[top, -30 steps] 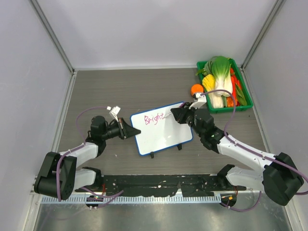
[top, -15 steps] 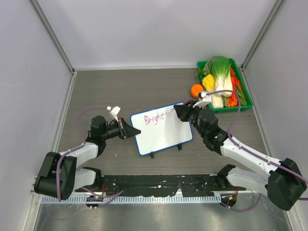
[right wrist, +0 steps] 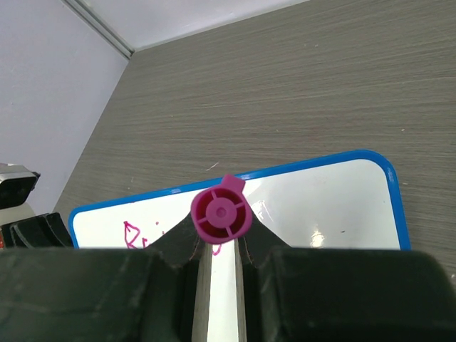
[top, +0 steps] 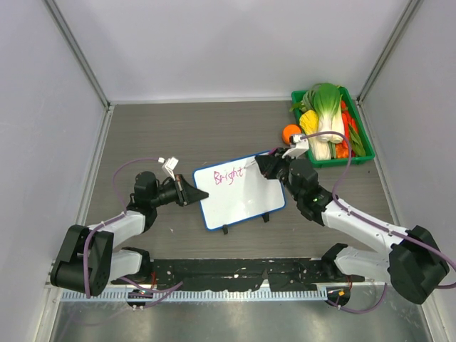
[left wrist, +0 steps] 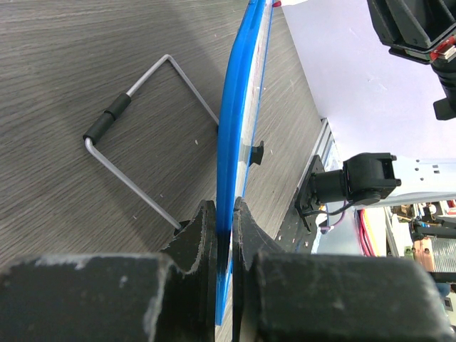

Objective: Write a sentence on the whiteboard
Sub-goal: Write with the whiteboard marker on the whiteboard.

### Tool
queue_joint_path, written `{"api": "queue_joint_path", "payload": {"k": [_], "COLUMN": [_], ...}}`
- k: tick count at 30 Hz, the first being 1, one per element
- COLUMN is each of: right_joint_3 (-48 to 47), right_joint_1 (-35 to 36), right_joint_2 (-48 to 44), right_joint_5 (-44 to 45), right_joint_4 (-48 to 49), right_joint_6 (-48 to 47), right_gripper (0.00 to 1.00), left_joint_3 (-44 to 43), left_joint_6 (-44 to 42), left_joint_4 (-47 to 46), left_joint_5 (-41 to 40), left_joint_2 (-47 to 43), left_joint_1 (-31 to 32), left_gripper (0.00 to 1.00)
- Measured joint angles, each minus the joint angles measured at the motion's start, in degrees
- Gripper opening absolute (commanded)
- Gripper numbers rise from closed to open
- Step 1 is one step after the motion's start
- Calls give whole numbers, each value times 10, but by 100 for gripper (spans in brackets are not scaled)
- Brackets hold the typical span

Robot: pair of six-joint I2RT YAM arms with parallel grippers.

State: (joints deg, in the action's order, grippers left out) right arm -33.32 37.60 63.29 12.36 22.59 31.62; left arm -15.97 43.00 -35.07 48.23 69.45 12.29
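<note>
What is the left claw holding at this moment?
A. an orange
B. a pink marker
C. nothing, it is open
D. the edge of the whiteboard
D: in the left wrist view, the left claw is shut on the blue edge of the whiteboard.

Blue-framed whiteboard [top: 242, 201], propped up at a slant, pink sentence [top: 229, 175] reading only "Bright", upper left
</note>
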Motion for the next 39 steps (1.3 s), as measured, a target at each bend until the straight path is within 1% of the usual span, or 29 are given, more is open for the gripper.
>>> {"api": "queue_joint_path", "payload": {"k": [12,27,39], "right_joint_3": [5,33,29], "right_joint_1": [-3,-3,-3], "right_joint_2": [9,-17,-9], "right_joint_5": [-3,-21,-18], "right_joint_4": [5,-1,4], "right_joint_6": [1,3,5], "right_gripper": [1,1,1], "left_joint_3": [0,0,0], "left_joint_6": [0,0,0], "left_joint_4": [0,0,0], "left_joint_5": [0,0,-2], "left_joint_2": [0,0,0], "left_joint_1": [0,0,0], "left_gripper": [0,0,0]}}
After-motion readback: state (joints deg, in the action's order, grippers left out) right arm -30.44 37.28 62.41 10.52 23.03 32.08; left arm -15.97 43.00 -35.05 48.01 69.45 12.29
